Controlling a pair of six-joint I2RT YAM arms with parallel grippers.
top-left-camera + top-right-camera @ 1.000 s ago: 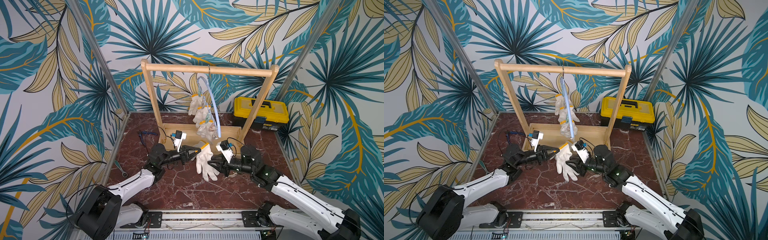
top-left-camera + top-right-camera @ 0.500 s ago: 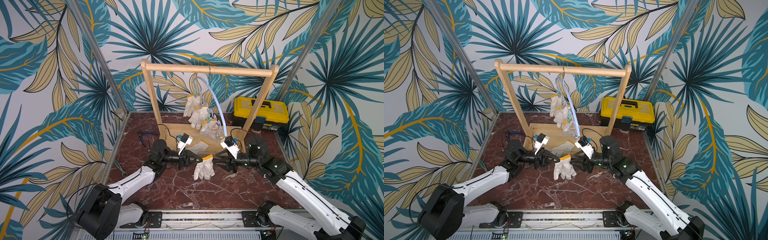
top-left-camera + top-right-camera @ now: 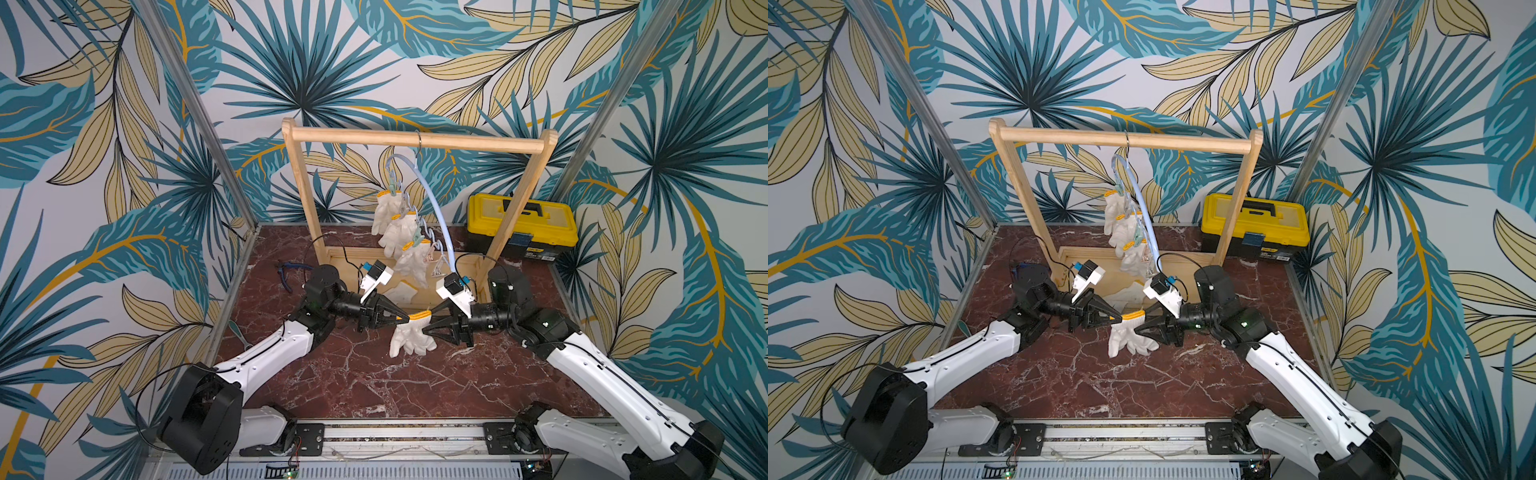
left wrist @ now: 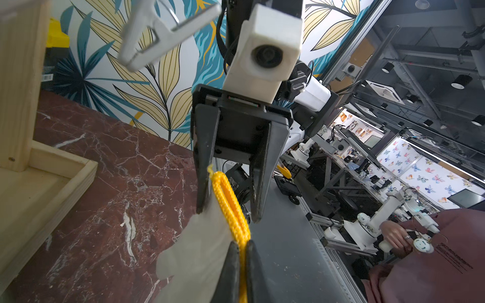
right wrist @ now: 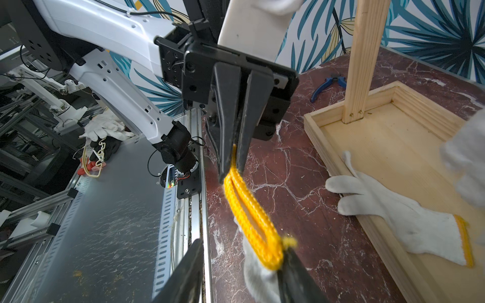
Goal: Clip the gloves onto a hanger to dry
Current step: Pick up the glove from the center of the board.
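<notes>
Centre frame in both top views, we see the left pincer (image 3: 404, 319) clamped on the yellow cuff of a glove (image 3: 409, 341) dangling over the bench (image 3: 374, 386). The right pincer (image 3: 428, 323) stands apart around the cuff's other end. Above them, three gloves (image 3: 399, 232) hang clipped to the hanger (image 3: 434, 212), and a spare glove (image 5: 399, 212) lies in the tray (image 5: 380, 147).

Worktop (image 3: 374, 386) this side of the wooden rack (image 3: 353, 135) lies open; behind, posts and hanging gloves (image 3: 400, 233) block passage.
</notes>
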